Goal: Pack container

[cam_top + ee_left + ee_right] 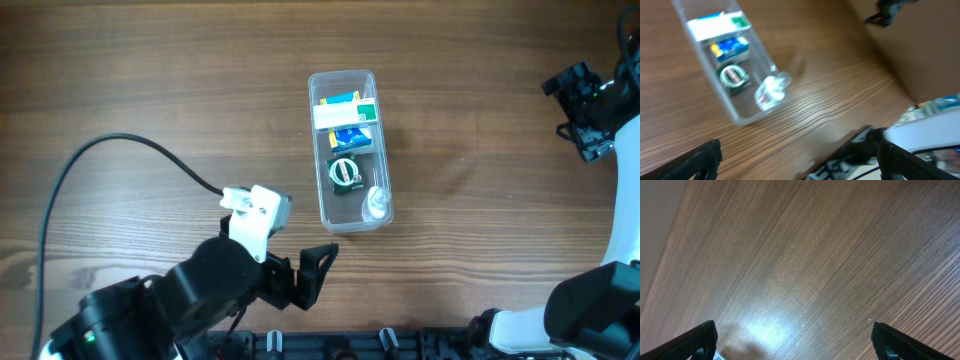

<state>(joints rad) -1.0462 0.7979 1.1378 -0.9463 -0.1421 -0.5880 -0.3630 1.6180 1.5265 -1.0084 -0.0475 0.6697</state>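
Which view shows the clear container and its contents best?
Overhead: the whole container is sharp and unobstructed, contents seen from above. The left wrist view shows it blurred and cut off at the top. The right wrist view shows only table.

I take this for a robotics lab bench rather than a home or a shop. I look down on a wood-grain table (150, 80) with one robot arm (200, 285) at its near left and a second arm (628, 210) at its near right. A loose black cable (90, 150) loops across the left side, dark mounting hardware (400, 340) lines the near edge, and one clear container (345, 150) sits mid-table.
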